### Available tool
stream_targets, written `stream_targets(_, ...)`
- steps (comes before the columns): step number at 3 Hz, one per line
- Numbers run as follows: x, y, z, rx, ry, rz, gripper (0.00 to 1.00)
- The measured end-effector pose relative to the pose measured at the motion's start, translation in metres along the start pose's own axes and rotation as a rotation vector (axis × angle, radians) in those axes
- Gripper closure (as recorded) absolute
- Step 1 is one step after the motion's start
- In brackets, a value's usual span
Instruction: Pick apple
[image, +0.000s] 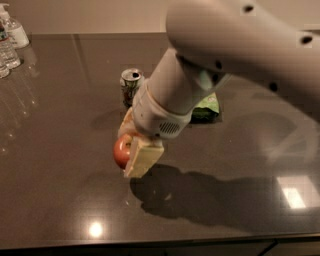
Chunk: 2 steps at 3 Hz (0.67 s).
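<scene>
The red-orange apple (121, 151) is held between the two cream-coloured fingers (143, 157) of my gripper (131, 144), a little above the dark table (60, 200). The gripper hangs from the big white arm that comes in from the upper right. One finger is in front of the apple, the other behind it near the can. Only the apple's left side shows.
A green-and-white soda can (131, 85) stands upright just behind the gripper. A green bag (206, 107) lies behind the arm. Clear water bottles (11, 37) stand at the far left edge. The table's front edge runs along the bottom.
</scene>
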<state>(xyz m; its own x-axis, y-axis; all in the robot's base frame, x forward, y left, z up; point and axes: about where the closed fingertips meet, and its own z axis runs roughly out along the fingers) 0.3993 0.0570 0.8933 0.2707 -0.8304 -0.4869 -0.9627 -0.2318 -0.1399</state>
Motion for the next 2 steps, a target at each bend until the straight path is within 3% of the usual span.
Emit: stream_targets(2, -0.021, -0.053, -0.092, 0.084, -0.003, -0.005, 1.0)
